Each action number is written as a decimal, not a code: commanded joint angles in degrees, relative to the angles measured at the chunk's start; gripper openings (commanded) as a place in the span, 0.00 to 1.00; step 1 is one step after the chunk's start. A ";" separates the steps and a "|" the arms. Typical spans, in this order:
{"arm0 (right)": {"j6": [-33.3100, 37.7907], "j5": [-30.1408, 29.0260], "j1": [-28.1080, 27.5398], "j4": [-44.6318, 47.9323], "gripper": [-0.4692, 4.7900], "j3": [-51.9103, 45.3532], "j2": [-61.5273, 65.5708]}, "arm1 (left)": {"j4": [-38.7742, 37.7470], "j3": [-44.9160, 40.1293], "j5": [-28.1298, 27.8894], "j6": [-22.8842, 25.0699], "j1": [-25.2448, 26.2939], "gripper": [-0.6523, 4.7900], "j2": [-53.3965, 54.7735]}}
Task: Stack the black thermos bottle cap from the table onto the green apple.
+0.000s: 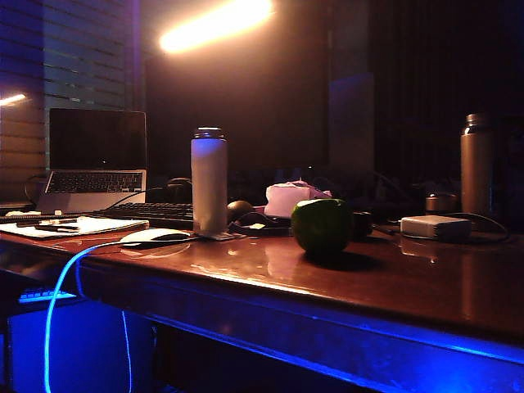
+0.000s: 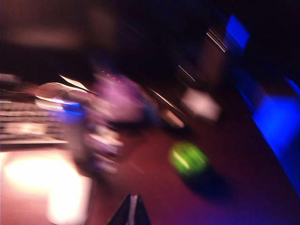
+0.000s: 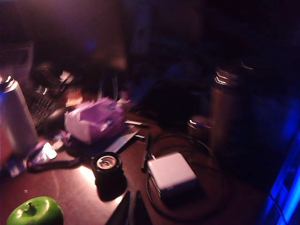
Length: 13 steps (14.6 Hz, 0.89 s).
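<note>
Dim room, glaring overhead lamp (image 1: 214,24), blue edge glow, blurred wrist views.

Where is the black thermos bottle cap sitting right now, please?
In the exterior view the black thermos bottle cap stands on the table, right of centre, just behind and to the right of the green apple, with the white adapter box further right.

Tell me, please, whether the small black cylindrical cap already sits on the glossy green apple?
No. The black cap stands on the brown wooden table, apart from the green apple, whose stem is bare.

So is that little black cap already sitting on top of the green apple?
No, the black thermos bottle cap stands on the table beside the green apple, apart from it.
</note>
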 commanded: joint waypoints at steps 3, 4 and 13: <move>-0.63 -1.92 0.04 -1.09 0.08 20.35 26.18 | -12.76 6.32 -2.75 3.56 -8.81 0.11 6.58; -0.66 -5.49 0.04 0.15 0.08 24.11 31.82 | -10.80 6.29 -2.67 2.73 -9.49 0.11 6.84; -11.54 -17.42 5.92 -1.05 0.08 44.26 65.70 | -9.07 6.29 -2.60 0.26 -9.60 0.11 6.93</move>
